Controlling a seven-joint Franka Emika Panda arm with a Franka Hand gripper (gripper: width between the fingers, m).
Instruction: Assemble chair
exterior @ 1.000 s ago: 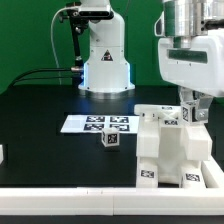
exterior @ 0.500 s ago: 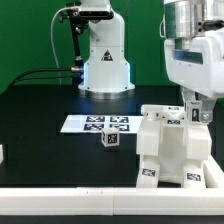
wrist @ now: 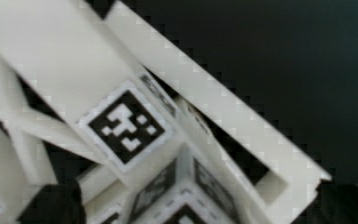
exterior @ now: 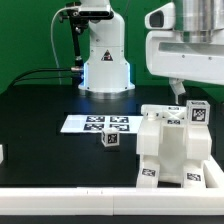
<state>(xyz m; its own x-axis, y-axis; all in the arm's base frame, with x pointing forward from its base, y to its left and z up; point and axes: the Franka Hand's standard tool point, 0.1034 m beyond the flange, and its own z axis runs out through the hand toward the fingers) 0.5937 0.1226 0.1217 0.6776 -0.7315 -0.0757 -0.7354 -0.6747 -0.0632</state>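
The black bench [exterior: 40,110] is the biggest thing here. The half-built chair [exterior: 170,150] stands at its near edge, toward the exterior view's right. My arm [exterior: 190,50] is now up above the chair. A moment ago it was only slightly lower, with my fingers [exterior: 179,93] pinched on the upright piece at the chair's top. They have since spread and lifted clear, so they hang released and carry nothing. The tag [exterior: 197,112] on that piece, which they had covered, now shows whole. The piece stays put on the chair without me, so I judge it seated and this step done. My wrist view looks down on the chair's white bars from close above. The marker board [exterior: 97,124] lies off the chair toward the exterior view's left. A small tagged block [exterior: 111,141] sits loose, nearer the chair on that same side. It may be my next part to fetch.
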